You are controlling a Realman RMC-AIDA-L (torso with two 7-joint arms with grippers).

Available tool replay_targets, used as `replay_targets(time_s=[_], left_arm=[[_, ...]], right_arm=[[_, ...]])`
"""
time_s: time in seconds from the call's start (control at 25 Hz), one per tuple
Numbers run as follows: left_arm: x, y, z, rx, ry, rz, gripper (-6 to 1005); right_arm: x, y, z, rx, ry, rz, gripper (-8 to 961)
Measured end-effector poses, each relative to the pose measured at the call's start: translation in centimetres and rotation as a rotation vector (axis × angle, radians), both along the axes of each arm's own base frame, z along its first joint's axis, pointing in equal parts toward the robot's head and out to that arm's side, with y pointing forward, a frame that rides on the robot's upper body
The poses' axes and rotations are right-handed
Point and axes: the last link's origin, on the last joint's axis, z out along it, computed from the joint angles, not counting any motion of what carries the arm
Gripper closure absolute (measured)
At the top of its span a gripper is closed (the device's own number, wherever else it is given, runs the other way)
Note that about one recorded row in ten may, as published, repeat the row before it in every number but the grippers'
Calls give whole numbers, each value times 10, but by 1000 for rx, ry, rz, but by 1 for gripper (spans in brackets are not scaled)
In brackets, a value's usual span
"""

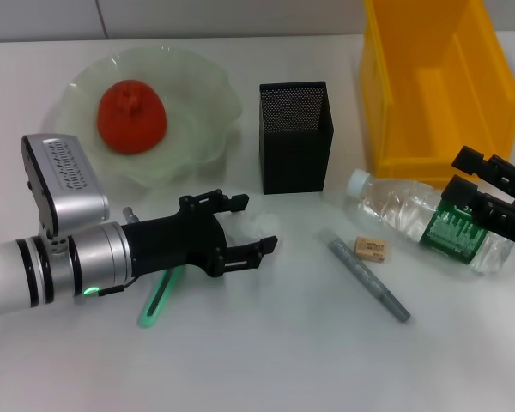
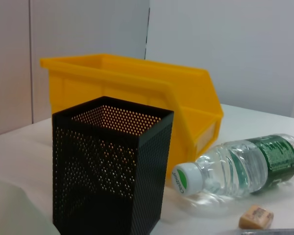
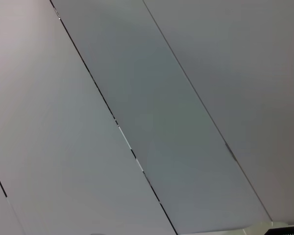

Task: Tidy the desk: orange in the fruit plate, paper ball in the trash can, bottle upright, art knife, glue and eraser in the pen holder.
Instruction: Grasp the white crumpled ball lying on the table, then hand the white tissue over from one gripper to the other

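A white desk in front of a pale wall

The desk is white and smooth, and it fills most of the head view. Behind it stands a pale grey wall made of flat panels. Thin dark lines run between the panels. The light is soft and even, and the shadows on the desk are faint.

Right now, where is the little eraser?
In the head view, the eraser lies on the desk right of centre, between the grey glue stick and the toppled bottle.
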Motion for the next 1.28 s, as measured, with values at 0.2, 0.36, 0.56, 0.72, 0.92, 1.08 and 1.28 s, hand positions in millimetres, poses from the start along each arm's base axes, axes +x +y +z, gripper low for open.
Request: replay_targets(time_s=[0.2, 0.36, 0.56, 0.72, 0.92, 1.08, 1.28], left_arm=[[-2, -1, -1, -3, 4, 6, 216], [-2, -2, -2, -5, 7, 9, 223], [-2, -2, -2, -8, 12, 6, 240], [-3, -2, -2, -9, 14, 5, 413], [-2, -2, -2, -9, 14, 4, 508], [-1, -2, -2, -12, 7, -1, 561], [4, -4, -1, -22, -20, -22, 600]], right_arm=[[1, -1, 0, -1, 1, -2, 137], [0, -2, -1, -3, 2, -2, 137], [0, -3, -1, -4, 5, -1, 137], [0, -3, -1, -4, 6, -2, 137], [0, -3, -1, -5, 6, -2, 137], [1, -3, 0, -3, 7, -4, 137], [3, -6, 0, 0, 8, -14, 137]])
